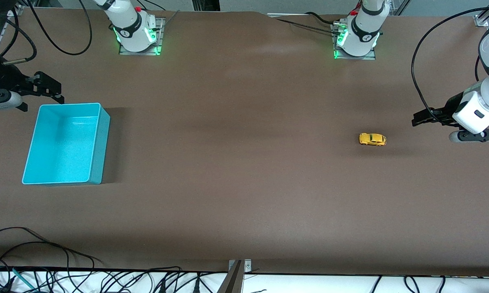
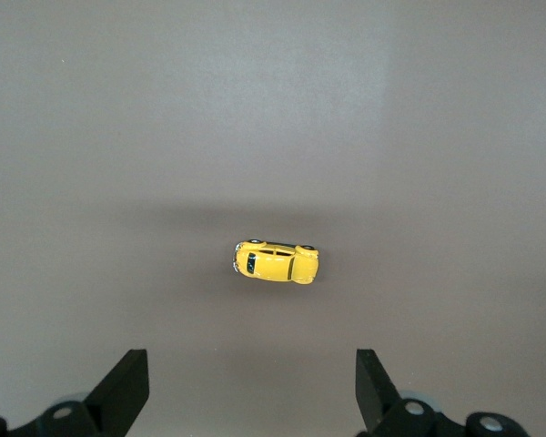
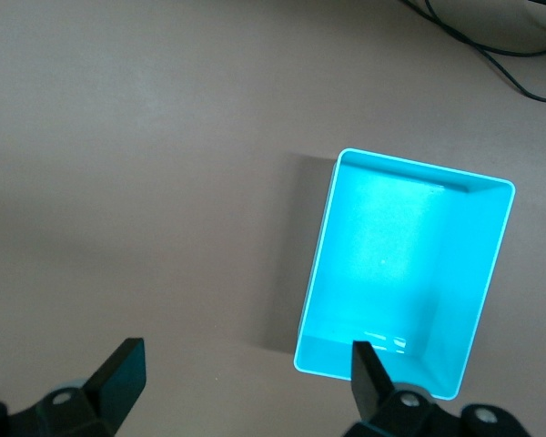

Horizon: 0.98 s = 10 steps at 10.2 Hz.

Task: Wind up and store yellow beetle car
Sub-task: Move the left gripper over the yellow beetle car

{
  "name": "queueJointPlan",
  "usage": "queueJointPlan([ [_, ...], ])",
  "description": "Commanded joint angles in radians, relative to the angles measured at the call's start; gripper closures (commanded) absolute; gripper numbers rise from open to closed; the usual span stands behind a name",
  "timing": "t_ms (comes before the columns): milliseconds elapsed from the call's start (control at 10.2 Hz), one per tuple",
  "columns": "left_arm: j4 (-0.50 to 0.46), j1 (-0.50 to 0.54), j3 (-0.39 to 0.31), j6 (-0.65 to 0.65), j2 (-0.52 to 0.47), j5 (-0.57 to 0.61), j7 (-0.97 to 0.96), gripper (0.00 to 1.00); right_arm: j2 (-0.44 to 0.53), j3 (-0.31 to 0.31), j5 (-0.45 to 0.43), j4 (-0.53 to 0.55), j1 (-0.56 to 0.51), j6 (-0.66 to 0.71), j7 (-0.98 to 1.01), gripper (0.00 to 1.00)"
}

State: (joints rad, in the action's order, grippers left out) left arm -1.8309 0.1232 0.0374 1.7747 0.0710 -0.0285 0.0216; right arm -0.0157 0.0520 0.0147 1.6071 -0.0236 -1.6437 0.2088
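Tiny yellow beetle-shaped toy car (image 1: 372, 139) (image 2: 276, 261) sits on its wheels, right of frame centre — bare brown tabletop (image 1: 236, 162) all round it. Left gripper (image 1: 421, 119) (image 2: 252, 387) hovers at the right edge, fingers spread, empty. Right gripper (image 1: 51, 87) (image 3: 246, 382) at upper left, fingers apart, by the open rectangular teal plastic bin's (image 1: 101, 134) (image 3: 314, 273) rim.
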Motion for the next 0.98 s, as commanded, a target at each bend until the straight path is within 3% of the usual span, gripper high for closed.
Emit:
queueJointPlan([
  [0,-0.013,0.003,-0.002,-0.01,-0.013,-0.028,0.004,0.0,-0.003,0.0,-0.013,-0.016,0.002,0.002,-0.002,0.0],
  [489,-0.013,0.006,-0.004,-0.012,-0.011,-0.028,-0.005,0.0,-0.01,-0.001,-0.016,-0.019,0.002,-0.004,0.01,0.0],
  [880,-0.018,0.013,-0.004,-0.012,0.022,-0.024,-0.166,0.0,-0.01,-0.001,-0.016,-0.019,0.002,-0.002,0.012,0.0],
])
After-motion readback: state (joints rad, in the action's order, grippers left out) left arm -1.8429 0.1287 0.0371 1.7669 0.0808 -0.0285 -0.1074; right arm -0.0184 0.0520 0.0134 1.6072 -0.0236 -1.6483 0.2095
